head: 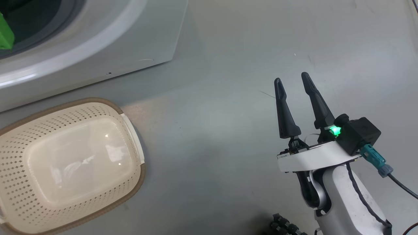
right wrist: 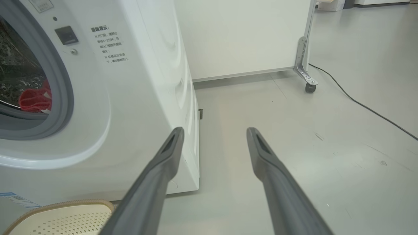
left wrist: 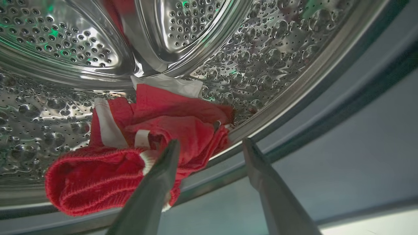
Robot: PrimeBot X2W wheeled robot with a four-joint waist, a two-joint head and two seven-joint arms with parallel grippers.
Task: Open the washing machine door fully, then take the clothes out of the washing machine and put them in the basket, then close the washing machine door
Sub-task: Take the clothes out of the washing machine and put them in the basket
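Inside the washing machine [right wrist: 137,98], along the front lip of the drum [left wrist: 245,58], the clothes [left wrist: 176,114] lie heaped crosswise just ahead of our left fingers [left wrist: 156,186], which stand apart and empty. Our right fingers [head: 285,114], also apart, hang outside the machine, well away; we judge the left arm nearer.

head: down onto basket [head: 19,156]; left wrist: close inside drum [left wrist: 261,65], clothes [left wrist: 107,176]; right wrist: low, shares both

A pale grey, glossy floor [right wrist: 294,137] spreads out below a white partition panel [right wrist: 241,36]. At the panel's corner sits a small castor [right wrist: 310,87]; beside it, a black cable [right wrist: 362,105] trails across the floor.
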